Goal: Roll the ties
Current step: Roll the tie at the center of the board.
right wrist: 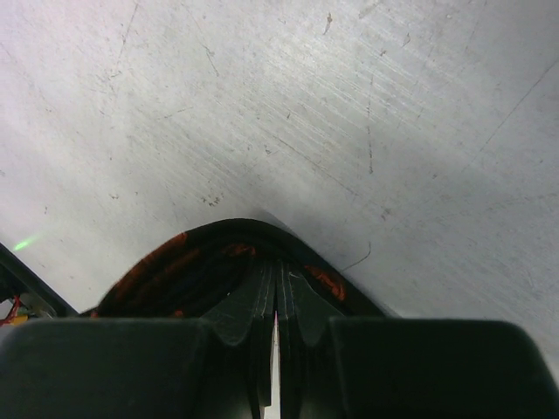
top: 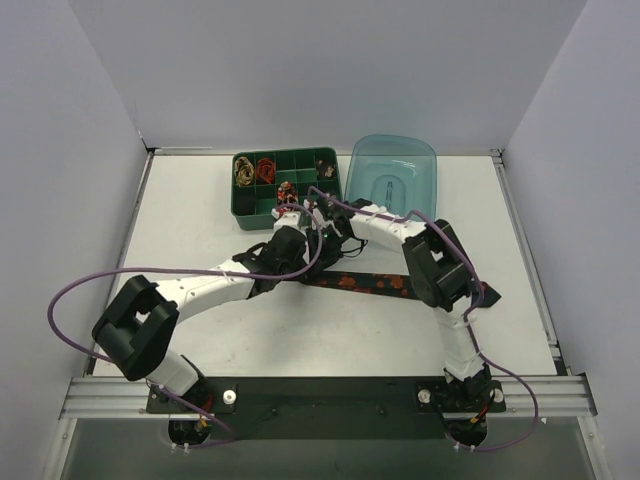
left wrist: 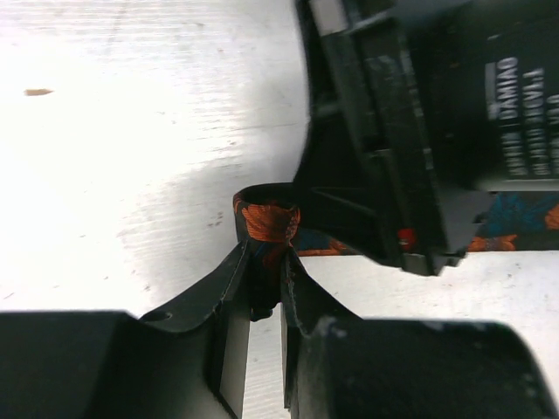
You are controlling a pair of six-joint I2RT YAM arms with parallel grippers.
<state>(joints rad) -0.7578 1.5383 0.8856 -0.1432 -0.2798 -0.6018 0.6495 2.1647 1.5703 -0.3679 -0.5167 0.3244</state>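
Even overhead light keeps the top view sharp with soft shadows, whereas the left wrist view burns the tabletop (left wrist: pixel 131 131) out to white glare and both wrist views show dark, blurred foregrounds.
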